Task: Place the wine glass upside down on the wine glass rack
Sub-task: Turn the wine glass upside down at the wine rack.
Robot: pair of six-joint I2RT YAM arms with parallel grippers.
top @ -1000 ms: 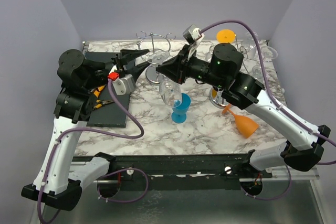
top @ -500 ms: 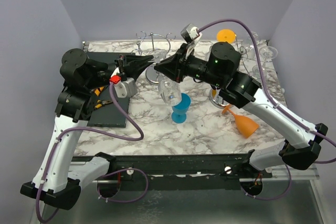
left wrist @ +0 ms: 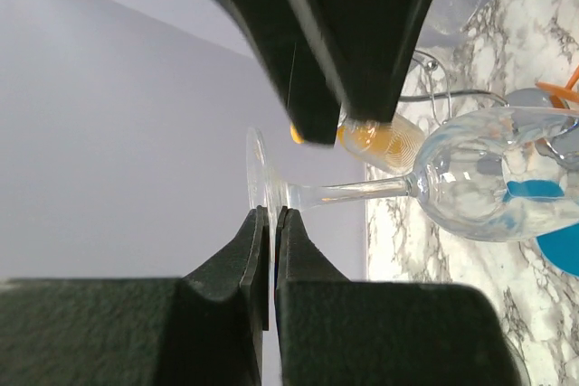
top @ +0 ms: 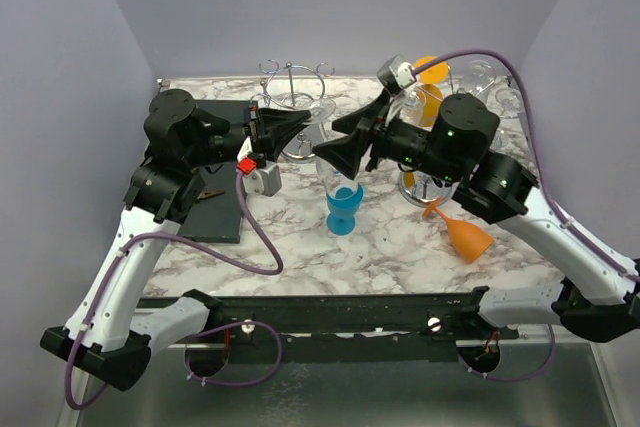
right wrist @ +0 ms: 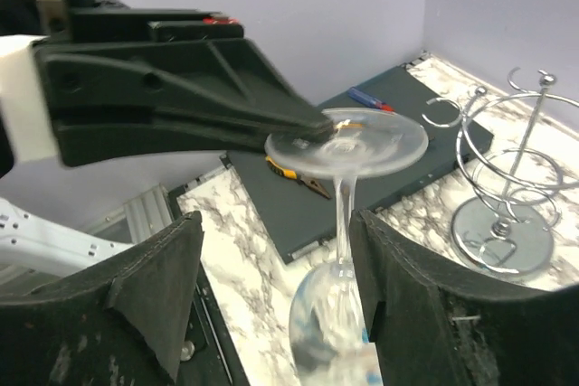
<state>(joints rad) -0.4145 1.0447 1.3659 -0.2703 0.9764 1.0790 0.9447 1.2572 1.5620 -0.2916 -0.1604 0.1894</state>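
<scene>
Marble table [top: 385, 247]: rack [right wrist: 500, 243], mat [top: 215, 219], perhaps pliers [right wrist: 294, 178]

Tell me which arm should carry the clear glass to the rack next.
Left. The left claw is shut on the foot of the clear wine glass, which hangs bowl down. The right claw is open on either side of the stem, gripping nothing. The rack stands close behind.
</scene>
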